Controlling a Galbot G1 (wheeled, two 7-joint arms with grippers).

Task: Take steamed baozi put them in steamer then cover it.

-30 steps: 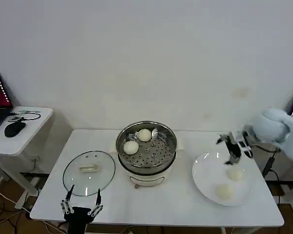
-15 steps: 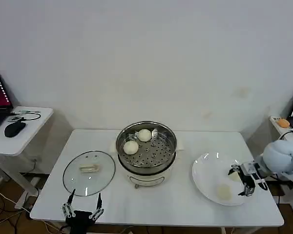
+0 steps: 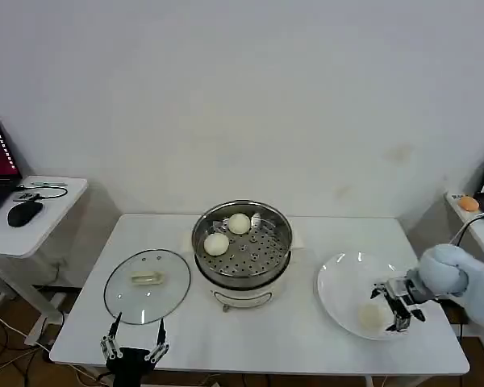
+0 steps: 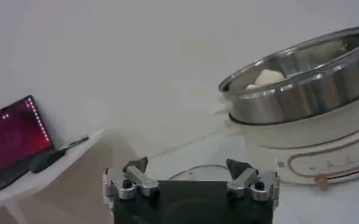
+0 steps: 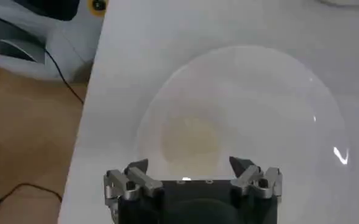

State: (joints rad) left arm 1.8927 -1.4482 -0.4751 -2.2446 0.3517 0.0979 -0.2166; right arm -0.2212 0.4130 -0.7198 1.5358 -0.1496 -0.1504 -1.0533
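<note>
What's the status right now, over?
Right gripper open over bun on plate. Left gripper open, parked near lid. Two buns in steamer. Nothing blocking.

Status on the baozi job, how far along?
Done: two baozi sit in the steamer. In hand: the right pincer, open, is at the plate by a bun. Left: load what's on the plate, then fit the glass lid lying on the table. Left pincer idles at the table's near edge.
</note>
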